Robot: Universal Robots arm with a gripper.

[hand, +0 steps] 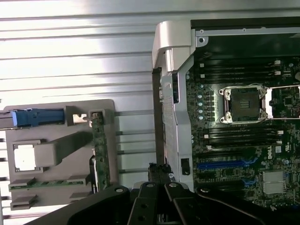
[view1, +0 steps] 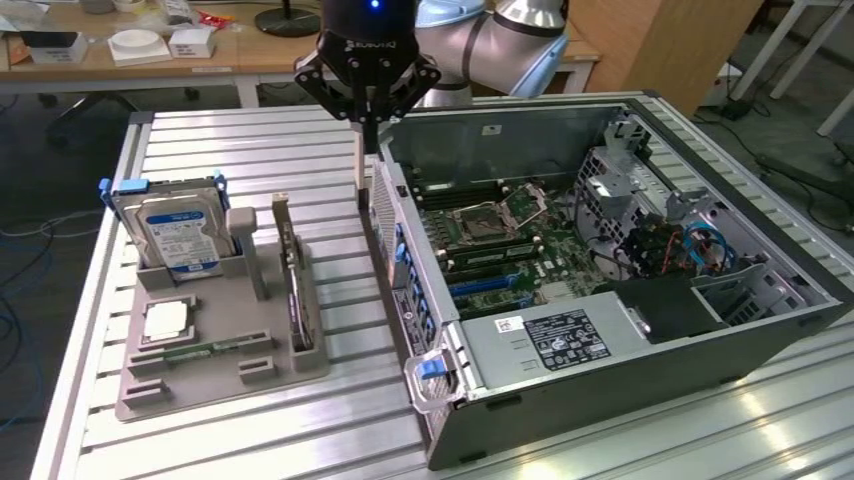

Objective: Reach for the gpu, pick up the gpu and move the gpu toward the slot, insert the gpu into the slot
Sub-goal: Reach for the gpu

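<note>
The gpu (view1: 291,275) stands on edge in a grey holder tray (view1: 214,385), a thin card with a metal bracket at its far end; the wrist view shows it as a green strip (hand: 99,150). My gripper (view1: 368,120) hangs above the table between the tray and the open computer case, its fingers shut together and nothing visibly held. In the wrist view the gripper (hand: 159,177) sits beside the case's rear wall, apart from the gpu. The blue slot (view1: 487,285) lies on the green motherboard inside the case, seen too in the wrist view (hand: 220,164).
The tray also carries a hard drive (view1: 174,230), a processor (view1: 164,320) and a memory stick (view1: 200,352). The case (view1: 694,360) lies open with a power supply (view1: 561,340) near its front. A silver processor socket (view1: 481,225) and black memory slots sit beyond the blue slot.
</note>
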